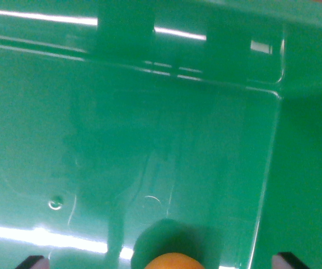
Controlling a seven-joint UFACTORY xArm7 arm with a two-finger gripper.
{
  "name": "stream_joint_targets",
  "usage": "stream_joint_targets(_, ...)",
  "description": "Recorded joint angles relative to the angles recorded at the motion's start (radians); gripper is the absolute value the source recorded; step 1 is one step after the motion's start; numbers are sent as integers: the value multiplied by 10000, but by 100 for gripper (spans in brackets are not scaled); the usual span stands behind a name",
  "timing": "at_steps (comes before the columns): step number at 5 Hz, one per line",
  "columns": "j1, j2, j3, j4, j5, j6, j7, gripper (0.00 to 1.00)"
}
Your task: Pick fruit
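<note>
Green plastic bin [149, 140] filling nearly the whole wrist view, glossy floor streaked with white glare, far wall at 12 o'clock, a corner rising at 2 o'clock, side wall down the wrist view's right.

Orange fruit [172, 261] at 6 o'clock, only its rounded top showing above the bottom edge, rest cut off. Resting on or just over the bin floor; contact itself hidden. Dark shadow pooled around and above it.

Two dark fingertips [33, 261] poking in at the lower corners, one at 7 o'clock, the other at 5 o'clock, well apart from each other. Gripper [159, 261] therefore spread wide, released, grasping nothing. Fruit between the tips, close to midway, a shade toward the wrist view's right. No touch visible between either tip and the fruit.

Long axis: none to speak of; visible part looks round, so no preferred closing direction. Full shape not shown, though.

Only one arm here, so no question of which is nearer.

Judgement on the step in hand: poised over the fruit, pre-grasp, closing not yet done. Coming move likely turning on that centring: straight descent along the view's axis, little sideways correction, perhaps a touch toward 3 o'clock. Height above the fruit impossible to tell.
</note>
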Motion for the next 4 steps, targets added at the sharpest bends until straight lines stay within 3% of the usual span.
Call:
stream_joint_targets(1,-51,80,-82,-413,-127,-435,-133,0)
stream_joint_targets(2,-51,80,-82,-413,-127,-435,-133,0)
stream_joint_targets(3,-105,166,-170,-854,-263,-898,-276,0)
stream_joint_targets(4,-105,166,-170,-854,-263,-898,-276,0)
